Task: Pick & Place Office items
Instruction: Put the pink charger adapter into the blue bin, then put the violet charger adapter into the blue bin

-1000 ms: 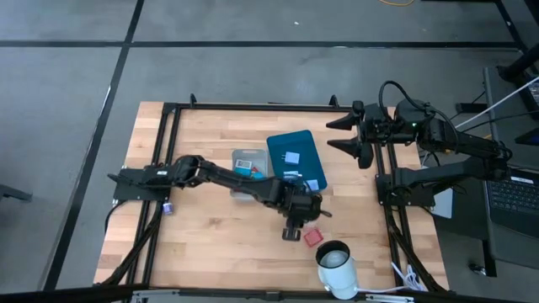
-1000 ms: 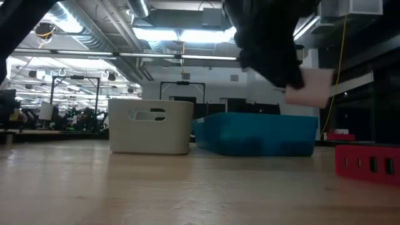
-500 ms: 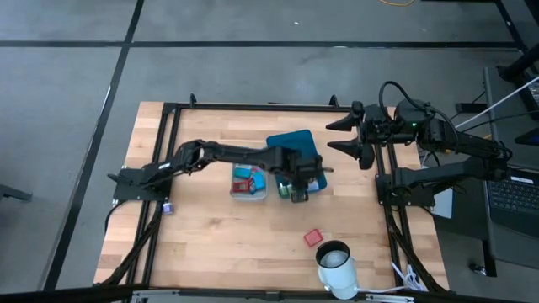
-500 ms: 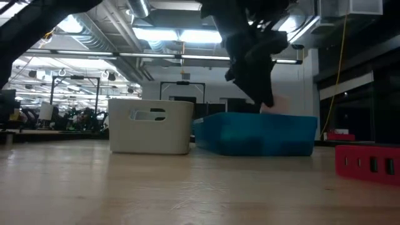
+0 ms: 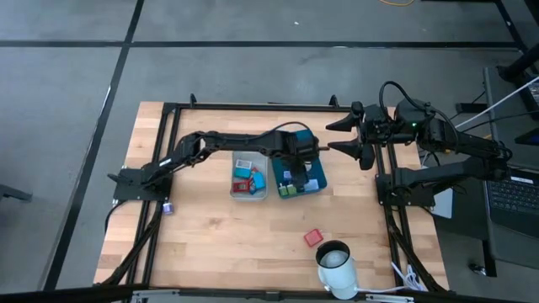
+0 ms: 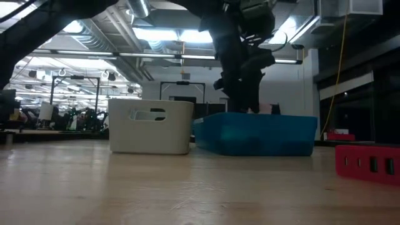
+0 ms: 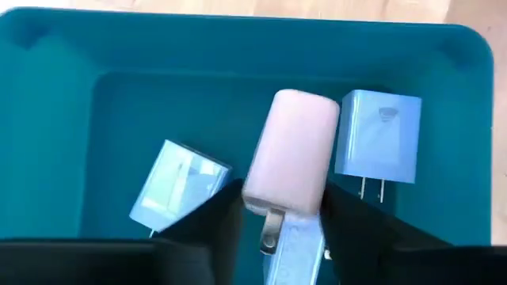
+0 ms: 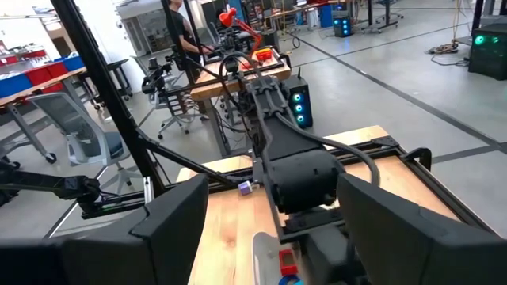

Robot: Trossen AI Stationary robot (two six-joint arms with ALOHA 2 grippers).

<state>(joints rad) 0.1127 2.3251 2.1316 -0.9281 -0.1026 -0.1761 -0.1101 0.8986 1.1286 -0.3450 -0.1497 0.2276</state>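
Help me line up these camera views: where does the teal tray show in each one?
High view: teal tray right of centre, beside the grey bin.
Low view: right of centre, to the right of the bin.
Left wrist view: fills the picture.
Right wrist view: cannot make it out.
Shared landmark: the left gripper over the tray, pink charger between its fingers.

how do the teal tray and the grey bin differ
The teal tray is wider and lower; the grey bin is narrower, taller, with a handle slot. The left gripper hangs over the tray; the left forearm passes over the bin's back edge. Both hold small colourful items, side by side.
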